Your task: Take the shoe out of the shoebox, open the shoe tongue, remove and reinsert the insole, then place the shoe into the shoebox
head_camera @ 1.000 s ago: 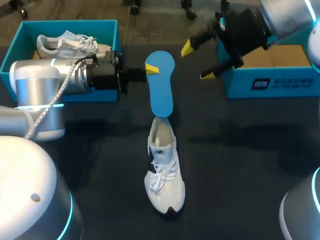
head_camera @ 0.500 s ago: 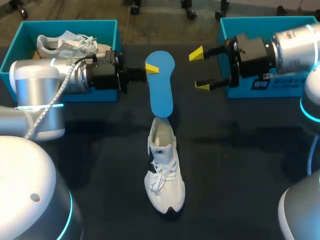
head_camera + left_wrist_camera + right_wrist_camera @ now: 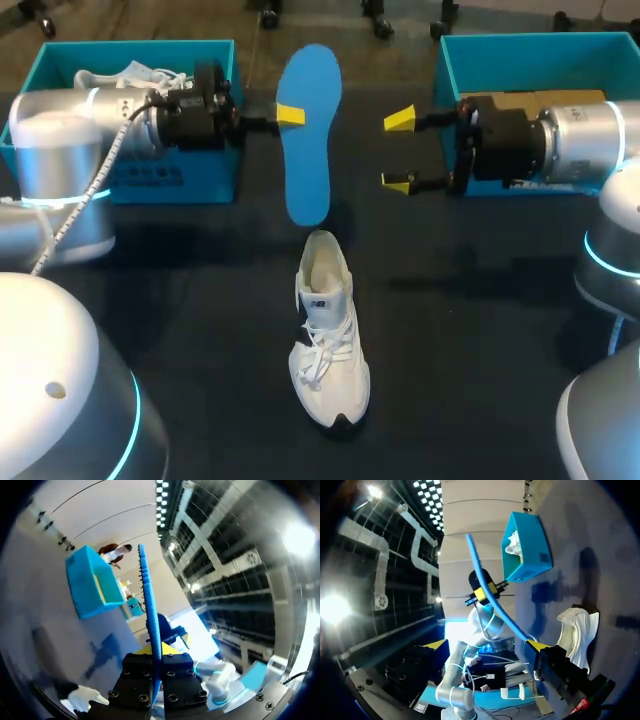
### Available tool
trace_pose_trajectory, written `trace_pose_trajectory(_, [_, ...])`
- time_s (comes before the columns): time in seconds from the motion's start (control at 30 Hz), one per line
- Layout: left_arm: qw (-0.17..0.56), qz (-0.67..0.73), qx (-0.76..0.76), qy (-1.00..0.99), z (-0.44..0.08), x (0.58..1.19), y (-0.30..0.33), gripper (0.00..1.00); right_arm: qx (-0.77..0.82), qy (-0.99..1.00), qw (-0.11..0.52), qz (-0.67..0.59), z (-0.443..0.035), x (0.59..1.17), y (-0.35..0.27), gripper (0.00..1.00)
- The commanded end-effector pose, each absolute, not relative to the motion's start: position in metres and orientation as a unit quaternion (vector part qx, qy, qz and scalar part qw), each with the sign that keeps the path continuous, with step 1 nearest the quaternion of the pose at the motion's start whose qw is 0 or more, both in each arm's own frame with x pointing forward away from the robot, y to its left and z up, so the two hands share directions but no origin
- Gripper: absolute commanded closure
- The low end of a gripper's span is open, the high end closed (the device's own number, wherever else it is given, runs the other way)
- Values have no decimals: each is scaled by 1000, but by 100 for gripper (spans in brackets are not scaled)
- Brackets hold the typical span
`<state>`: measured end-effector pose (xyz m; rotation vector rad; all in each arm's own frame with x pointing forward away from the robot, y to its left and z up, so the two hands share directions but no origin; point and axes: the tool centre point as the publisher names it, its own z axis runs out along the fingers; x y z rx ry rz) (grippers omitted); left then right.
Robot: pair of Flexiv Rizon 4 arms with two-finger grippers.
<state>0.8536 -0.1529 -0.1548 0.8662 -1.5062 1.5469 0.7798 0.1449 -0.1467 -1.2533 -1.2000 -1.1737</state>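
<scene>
The flat blue foam insole [image 3: 306, 130] was held clamped in the left gripper [image 3: 290, 115], raised just beyond the heel of the white lace-up sneaker [image 3: 327, 330]. The right gripper [image 3: 398, 151] was spread wide beside the insole, apart from it.

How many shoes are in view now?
2. One shoe stands on the table. The other shoe lies in the left box, partly hidden by the left arm. The right box is partly hidden inside too.
</scene>
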Motion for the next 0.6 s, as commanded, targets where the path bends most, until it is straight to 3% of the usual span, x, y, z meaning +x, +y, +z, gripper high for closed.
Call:
trace_pose_trajectory(0.03, [158, 691, 55, -703, -153, 857, -146, 100, -514, -501, 503, -481, -147, 786, 148, 0])
trace_pose_trajectory(0.1, [13, 677, -82, -731, -161, 852, -146, 100, -509, -499, 510, -481, -148, 786, 147, 0])
trace_pose_trajectory(0.13, [-10, 663, -95, -743, -163, 851, -145, 100, -504, -500, 513, -482, -148, 786, 147, 0])
trace_pose_trajectory(0.5, [-10, 663, -95, -743, -163, 851, -145, 100, -504, -500, 513, -482, -148, 786, 147, 0])
trace_pose_trajectory(0.6, [-97, 648, -159, -739, -148, 850, -142, 100, -504, -500, 513, -482, -148, 786, 147, 0])
